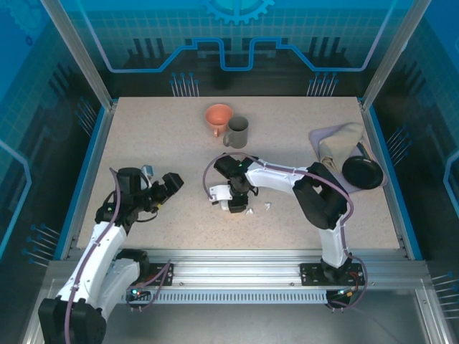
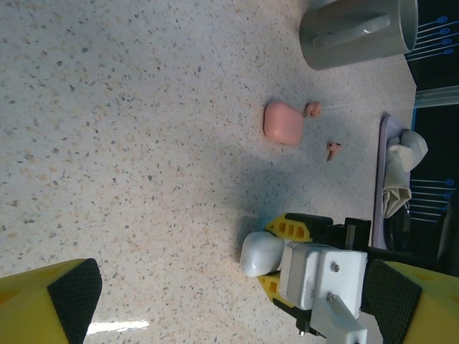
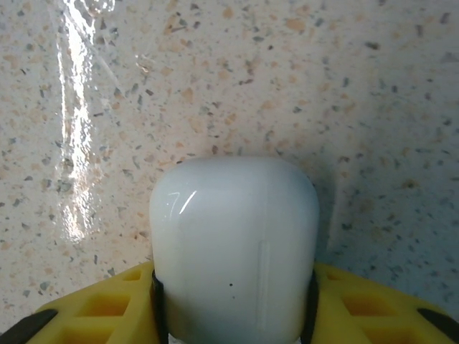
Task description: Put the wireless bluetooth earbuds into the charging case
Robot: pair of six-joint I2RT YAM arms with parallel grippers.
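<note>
Jaws of the right gripper (image 1: 234, 203) were clamped on the white charging case (image 3: 233, 251) at mid-table; the left gripper (image 1: 171, 183) hovered nearby, jaws spread wide and holding nothing; two salmon-pink earbuds (image 2: 313, 109) lay loose on the speckled table (image 1: 165, 129), one right against the pink case (image 2: 282, 123), the other near it; two white earbuds (image 1: 251, 212) lay just right of the clamped case.

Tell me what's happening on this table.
The right gripper is clamped on a white charging case near the middle of the table. The left gripper hangs open and empty off to the side. A pink case lies flat nearby with two pink earbuds loose beside it, so those are not inserted yet.
</note>
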